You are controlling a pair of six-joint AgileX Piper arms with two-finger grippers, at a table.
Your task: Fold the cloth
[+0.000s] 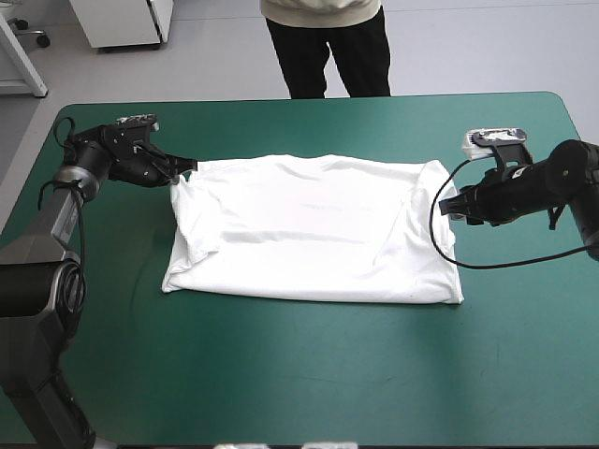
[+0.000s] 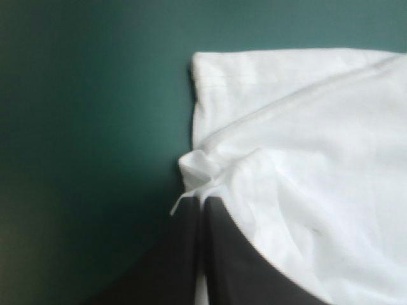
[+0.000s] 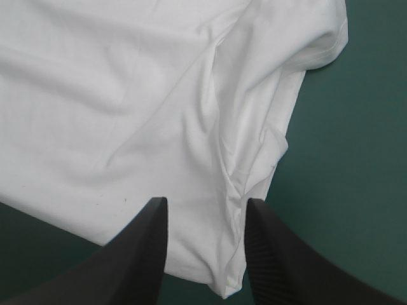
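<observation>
The T-shirt (image 1: pixel 309 234) lies spread flat mid-table on the teal-green cover (image 1: pixel 281 374); its long axis runs left to right between the 2 arms. The left gripper (image 2: pixel 201 208) is pinched onto the far left corner; the right gripper (image 3: pixel 206 206) stands with fingers apart, straddling the right edge and holding nothing; a grasp there likely comes next.

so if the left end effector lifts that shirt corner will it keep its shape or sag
Probably sag: the T-shirt bunches into a small knot where the left end effector pinches it, so lifted cloth would likely drape. It looks thin and light, going by its soft creases. Pushed, it would probably wrinkle, not slide.
</observation>
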